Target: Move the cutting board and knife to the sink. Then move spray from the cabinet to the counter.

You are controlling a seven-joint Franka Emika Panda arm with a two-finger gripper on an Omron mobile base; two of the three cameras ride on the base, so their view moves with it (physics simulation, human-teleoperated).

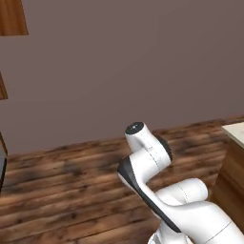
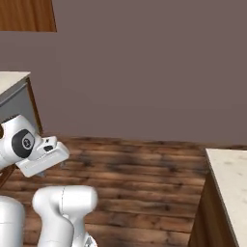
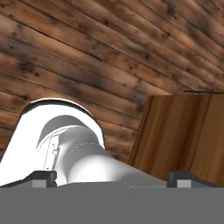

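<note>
A plain mauve-brown wall (image 1: 124, 57) is seen behind a floor (image 1: 71, 190) laid with dark, knotty wooden planks. Reddish-brown wooden panels (image 2: 26, 14) are hung high on the wall. A cream speckled surface (image 2: 231, 183) is set at the right edge.

Dark brown plank floor (image 1: 62, 190), mauve-grey wall (image 1: 124, 62), cream speckled counter (image 2: 230, 178)

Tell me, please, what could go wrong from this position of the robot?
1. The arm is folded, and the open tool points down at the wooden floor, holding nothing. None of the task's things are in sight, so the base may have to drive on with little to guide it.
2. A counter with a wooden side stands close on the right. Turning or driving that way might bump the base or the arm against it.
</note>
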